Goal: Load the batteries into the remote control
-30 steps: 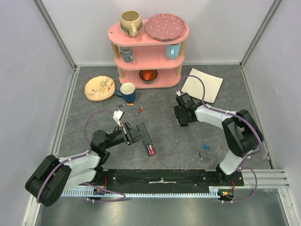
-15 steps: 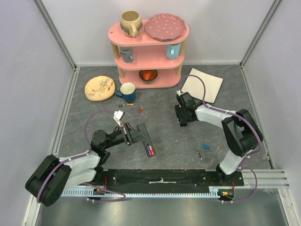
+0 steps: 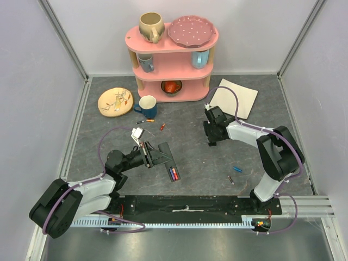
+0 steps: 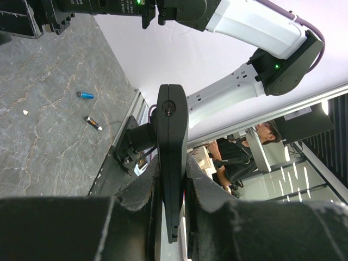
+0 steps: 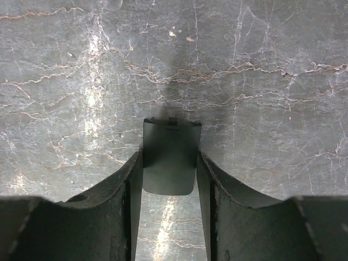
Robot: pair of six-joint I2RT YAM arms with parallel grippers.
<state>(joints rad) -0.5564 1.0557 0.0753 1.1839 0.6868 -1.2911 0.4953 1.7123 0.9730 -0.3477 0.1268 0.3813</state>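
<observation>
My left gripper (image 3: pixel 151 155) is shut on the black remote control (image 3: pixel 166 157) and holds it well above the table. Its open battery bay at the near end shows a red and a blue battery (image 3: pixel 173 173). In the left wrist view the remote (image 4: pixel 171 109) stands edge-on between my gripper (image 4: pixel 172 168) jaws. My right gripper (image 3: pixel 212 138) is shut on the small black back cover (image 5: pixel 169 142), held just above the table in the right wrist view. A loose blue battery (image 3: pixel 237 168) and a dark one (image 3: pixel 230 179) lie at the right front. An orange-red battery (image 3: pixel 162 126) lies near the mug.
A pink shelf (image 3: pixel 173 61) with cups, a plate and a bowl stands at the back. A blue mug (image 3: pixel 147 105) and a patterned dish (image 3: pixel 115 101) stand to its left front. A white sheet (image 3: pixel 234 98) lies at the back right. Another small battery (image 3: pixel 147 120) lies by the mug.
My right gripper has closed on the back cover, almost without moving from its place. The left arm and remote have not moved.
</observation>
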